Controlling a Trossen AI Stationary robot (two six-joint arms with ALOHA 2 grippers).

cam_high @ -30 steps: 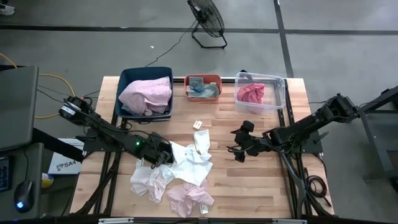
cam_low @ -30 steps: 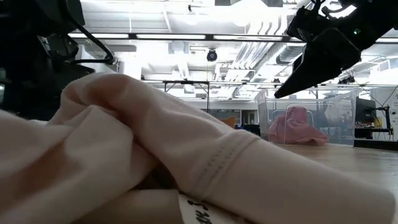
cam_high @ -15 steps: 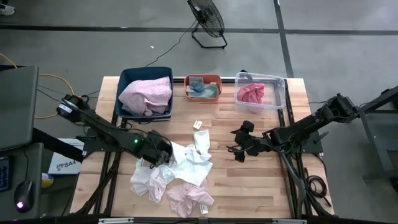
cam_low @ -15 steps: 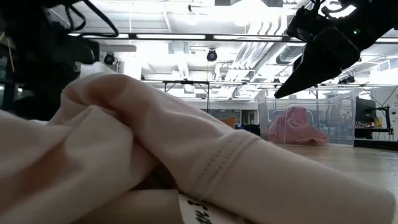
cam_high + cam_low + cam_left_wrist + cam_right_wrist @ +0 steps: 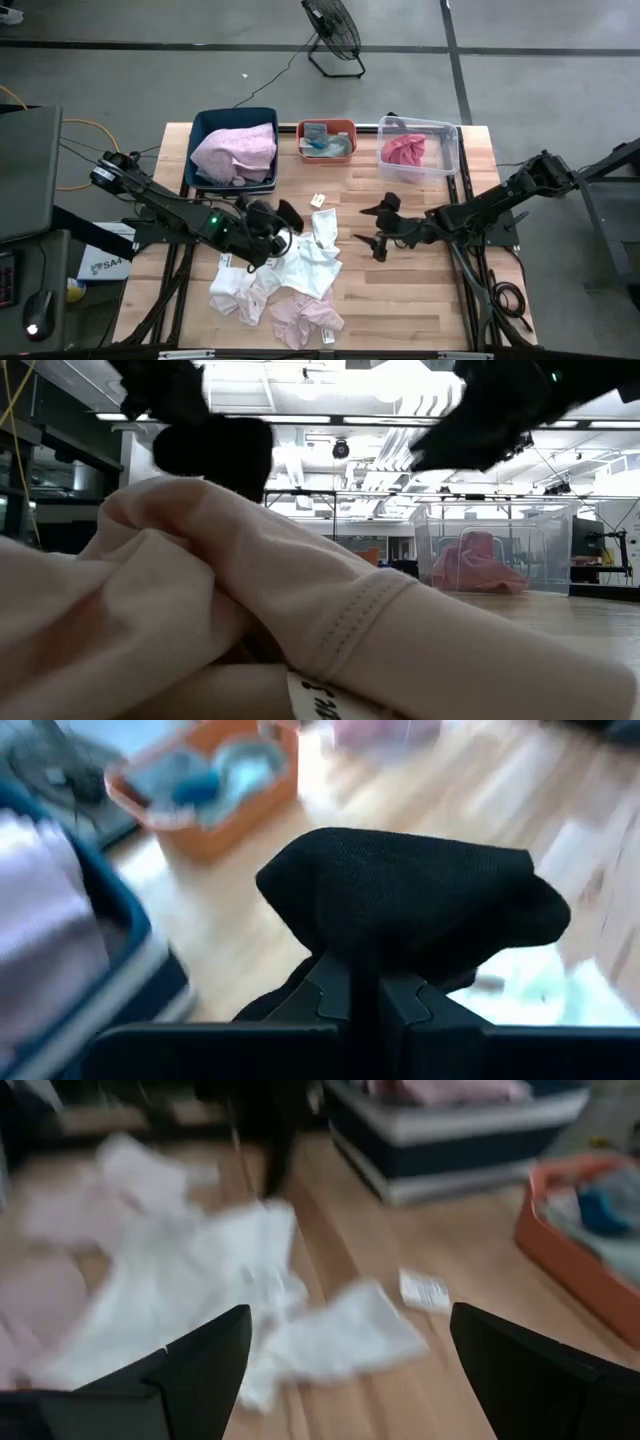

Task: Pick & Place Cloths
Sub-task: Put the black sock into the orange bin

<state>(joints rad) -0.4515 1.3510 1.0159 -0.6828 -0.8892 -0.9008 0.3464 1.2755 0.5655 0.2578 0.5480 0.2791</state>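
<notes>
Left of the table's middle, above the near heap: left gripper [image 5: 365, 970] clamped shut on a small black knitted cloth [image 5: 400, 895], bunched in a wad over the fingertips, no clear long axis, lifted clear of the wood.

Just below and nearer the front edge: loose pile of white cotton garments [image 5: 300, 265], then pale pink ones [image 5: 305, 320].

Beyond the left gripper, toward the far edge: deep blue plastic bin [image 5: 205, 125] heaped with a pink patterned cloth [image 5: 237, 150]; beside it a small orange plastic tray [image 5: 325, 127] with teal fabric; farther right a clear plastic tub [image 5: 450, 135] holding a rose-red cloth [image 5: 405, 150].

Blue bin nearest to the loaded left arm and off to its side, so probably a short carry. Which bin suits black, impossible to say.

Right gripper [image 5: 350, 1315] with fingers spread wide, empty, well above bare wood right of centre, facing the white pile.

Writing: small white paper tag [image 5: 318, 200] on the wood, too small to read; sewn label on the near cloth in the low view, characters cut off; white box [image 5: 100, 262] under the table's left side, perhaps "SA4".
</notes>
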